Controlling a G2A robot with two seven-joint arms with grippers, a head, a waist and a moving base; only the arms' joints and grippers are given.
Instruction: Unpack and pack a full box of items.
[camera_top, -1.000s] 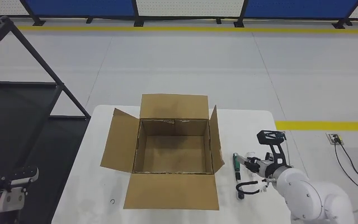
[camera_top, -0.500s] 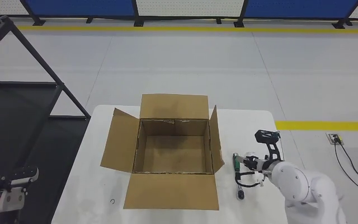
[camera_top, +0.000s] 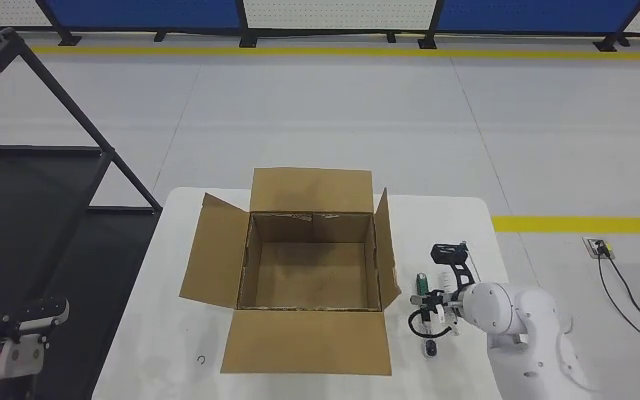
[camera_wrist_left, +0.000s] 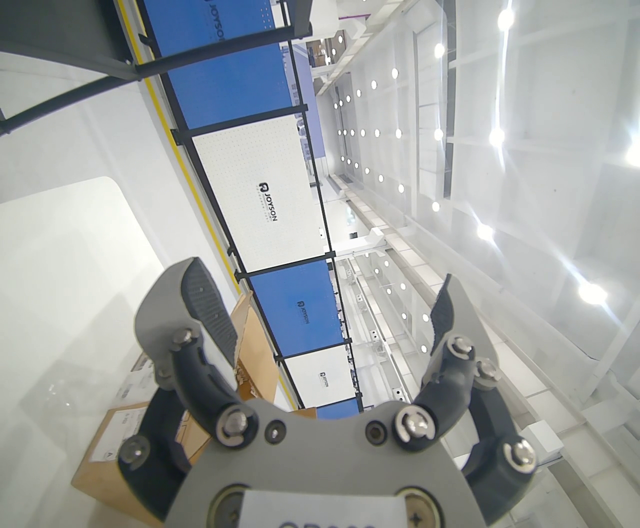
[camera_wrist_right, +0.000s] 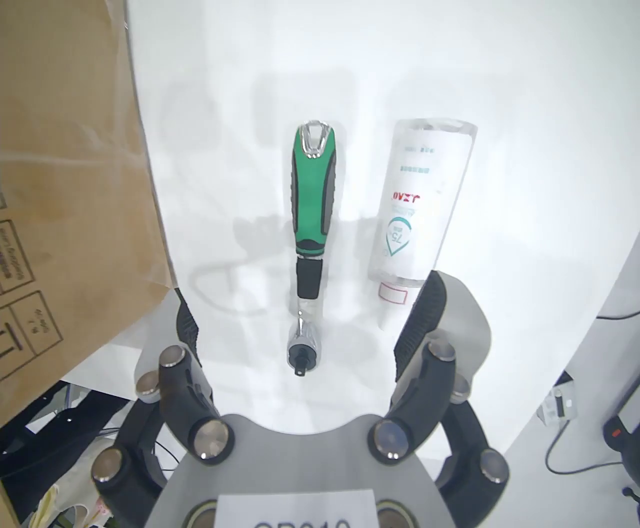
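Observation:
An open cardboard box (camera_top: 310, 275) stands mid-table with its flaps spread and its bare floor showing. To its right lies a ratchet wrench (camera_wrist_right: 312, 200) with a green handle (camera_top: 422, 288). A clear labelled bottle (camera_wrist_right: 420, 205) lies parallel beside it. My right gripper (camera_wrist_right: 307, 305) hangs open just above the wrench's steel head, one finger on each side, touching nothing; in the top view the right gripper (camera_top: 428, 320) is close to the box's right flap. My left gripper (camera_wrist_left: 322, 280) is open, holds nothing and points up towards the ceiling, off the table's left side.
The box's right flap (camera_wrist_right: 65, 175) stands close beside the right gripper. A small dark hook-like bit (camera_top: 201, 360) lies on the white table (camera_top: 170, 330) near its front left. The table's right edge (camera_top: 495, 260) is just beyond the bottle.
The right arm has swung left and away from the table's front, towards the box. Its gripper went from beside the wrench's handle to over the wrench. The box has not moved.

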